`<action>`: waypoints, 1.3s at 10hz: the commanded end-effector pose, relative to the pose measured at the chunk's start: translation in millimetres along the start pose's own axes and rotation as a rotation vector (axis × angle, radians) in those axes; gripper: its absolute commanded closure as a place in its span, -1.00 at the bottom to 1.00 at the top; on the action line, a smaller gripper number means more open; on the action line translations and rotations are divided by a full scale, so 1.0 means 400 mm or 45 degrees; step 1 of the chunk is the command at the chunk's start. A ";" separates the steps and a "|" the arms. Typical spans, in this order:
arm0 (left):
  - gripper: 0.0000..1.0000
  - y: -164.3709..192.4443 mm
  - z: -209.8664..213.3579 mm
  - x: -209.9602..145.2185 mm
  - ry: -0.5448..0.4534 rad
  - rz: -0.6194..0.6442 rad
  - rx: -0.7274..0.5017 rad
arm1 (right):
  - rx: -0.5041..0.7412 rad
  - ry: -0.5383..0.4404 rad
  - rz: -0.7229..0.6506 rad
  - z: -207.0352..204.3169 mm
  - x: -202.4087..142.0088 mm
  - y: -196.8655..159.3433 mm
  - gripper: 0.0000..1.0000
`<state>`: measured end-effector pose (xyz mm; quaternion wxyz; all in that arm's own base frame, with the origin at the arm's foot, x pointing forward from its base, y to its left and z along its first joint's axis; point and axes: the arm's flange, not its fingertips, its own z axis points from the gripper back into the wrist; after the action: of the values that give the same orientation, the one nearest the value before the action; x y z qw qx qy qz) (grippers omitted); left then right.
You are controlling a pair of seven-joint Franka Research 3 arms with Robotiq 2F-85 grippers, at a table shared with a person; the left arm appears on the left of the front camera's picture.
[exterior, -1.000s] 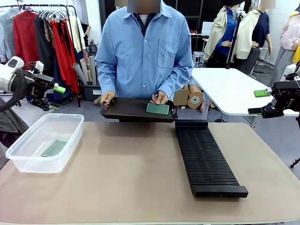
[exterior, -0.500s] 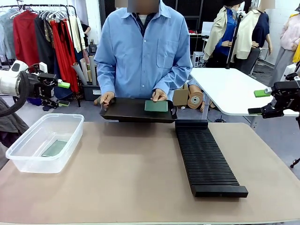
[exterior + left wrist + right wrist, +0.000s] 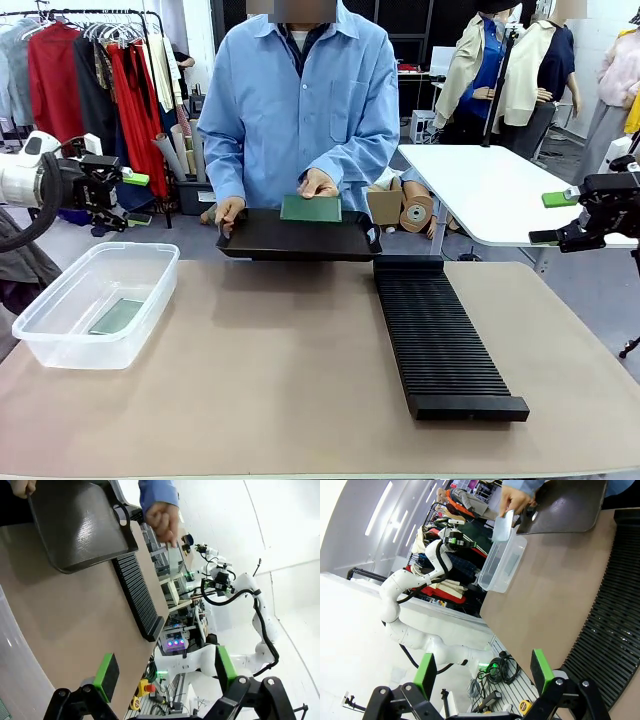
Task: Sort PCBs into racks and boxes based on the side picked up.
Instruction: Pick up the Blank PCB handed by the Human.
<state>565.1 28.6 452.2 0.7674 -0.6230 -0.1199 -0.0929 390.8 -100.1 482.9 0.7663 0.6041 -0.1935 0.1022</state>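
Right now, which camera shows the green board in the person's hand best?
The front view: the PCB faces the camera, tilted up over the black tray in the person's hand. The right wrist view shows it small, pale and slanted. In the left wrist view it is hard to make out.

Lab-workshop — clothes rack (image 3: pixel 60 70), white table (image 3: pixel 490 190), cardboard rolls (image 3: pixel 412 210)

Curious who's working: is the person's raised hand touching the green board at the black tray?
Touching. Front view shows the hand gripping the green board by its top.
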 end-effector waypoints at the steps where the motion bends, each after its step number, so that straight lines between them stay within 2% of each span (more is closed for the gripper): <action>1: -1.00 -0.008 0.003 0.001 -0.005 -0.008 0.004 | 0.007 -0.001 0.007 0.000 0.001 0.005 -1.00; 11: -1.00 -0.008 0.003 0.001 -0.005 -0.008 0.004 | 0.000 0.000 0.000 0.000 0.000 0.000 -1.00; 13: -1.00 -0.008 0.003 0.001 -0.005 -0.008 0.004 | 0.043 0.014 -0.012 -0.056 0.025 -0.010 -1.00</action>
<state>565.1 28.5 452.4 0.7675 -0.6228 -0.1201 -0.0930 395.9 -90.2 477.6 0.7660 0.6074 -0.1820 0.1057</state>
